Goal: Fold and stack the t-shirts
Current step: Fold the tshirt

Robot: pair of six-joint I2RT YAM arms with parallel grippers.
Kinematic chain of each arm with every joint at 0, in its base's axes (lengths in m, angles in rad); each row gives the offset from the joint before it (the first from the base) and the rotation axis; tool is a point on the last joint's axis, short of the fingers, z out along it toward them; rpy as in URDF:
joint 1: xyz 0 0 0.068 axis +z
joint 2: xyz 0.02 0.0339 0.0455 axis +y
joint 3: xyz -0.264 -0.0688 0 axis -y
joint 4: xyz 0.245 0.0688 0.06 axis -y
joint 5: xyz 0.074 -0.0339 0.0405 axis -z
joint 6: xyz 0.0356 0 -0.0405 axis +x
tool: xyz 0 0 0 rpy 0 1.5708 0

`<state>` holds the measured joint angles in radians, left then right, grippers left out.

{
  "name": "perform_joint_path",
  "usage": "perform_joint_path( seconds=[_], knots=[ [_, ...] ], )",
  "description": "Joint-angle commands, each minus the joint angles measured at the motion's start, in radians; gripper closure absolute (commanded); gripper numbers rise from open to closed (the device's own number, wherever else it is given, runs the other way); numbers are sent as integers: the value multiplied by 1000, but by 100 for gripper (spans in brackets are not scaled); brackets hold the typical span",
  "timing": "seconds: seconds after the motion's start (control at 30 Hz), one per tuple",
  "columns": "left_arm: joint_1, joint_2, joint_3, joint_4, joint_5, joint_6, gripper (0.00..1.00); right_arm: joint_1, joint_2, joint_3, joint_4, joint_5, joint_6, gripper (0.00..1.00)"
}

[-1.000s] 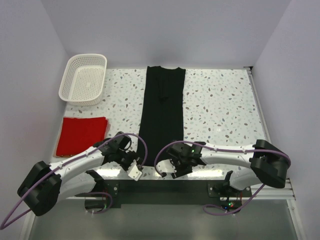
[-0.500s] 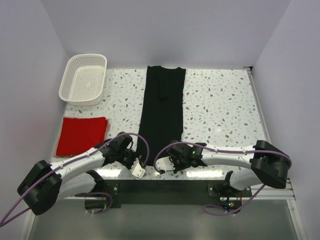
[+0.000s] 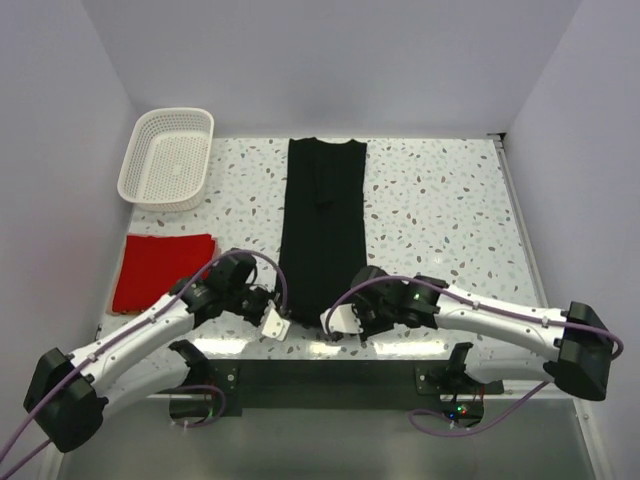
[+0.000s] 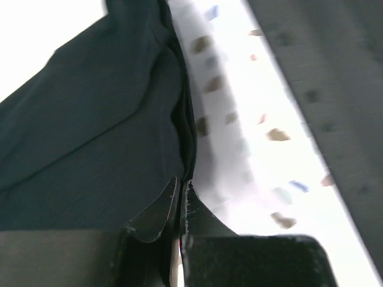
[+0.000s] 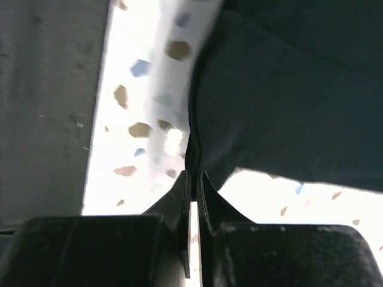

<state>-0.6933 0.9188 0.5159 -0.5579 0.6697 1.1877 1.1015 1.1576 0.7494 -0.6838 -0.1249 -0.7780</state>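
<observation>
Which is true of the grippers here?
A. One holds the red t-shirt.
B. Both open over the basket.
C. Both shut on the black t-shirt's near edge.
C: the left gripper and right gripper each have jaws pinched shut on a near corner of the black t-shirt; the red t-shirt lies untouched at the left.

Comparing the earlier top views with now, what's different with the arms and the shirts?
Both grippers closed. The left gripper and right gripper moved in from the near edge of the table and now pinch the near hem of the black t-shirt, one at each corner. That hem sits slightly farther from the edge. The red t-shirt and white basket stayed put.
</observation>
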Motion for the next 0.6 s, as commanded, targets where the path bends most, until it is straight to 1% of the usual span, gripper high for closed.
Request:
perform_joint_path(
  seconds=[0.0,0.1,0.27,0.33,0.47,0.53,0.57],
  knots=[
    [99,66,116,-13,59,-14,100,-87,-16,83,-40,-28,-43,100],
    [153,150,194,-1,74,3,100,-175,34,165,-62,-42,-90,100],
    [233,277,295,99,88,12,100,-342,128,257,-17,-62,-227,100],
    [265,350,338,148,85,13,100,-399,192,306,0,-82,-279,100],
    [319,495,430,207,91,47,100,-474,306,404,52,-100,-359,100],
    [331,540,476,249,91,58,100,-517,387,450,72,-110,-388,100],
    [337,581,490,266,87,62,100,-529,414,502,75,-114,-395,100]
  ],
)
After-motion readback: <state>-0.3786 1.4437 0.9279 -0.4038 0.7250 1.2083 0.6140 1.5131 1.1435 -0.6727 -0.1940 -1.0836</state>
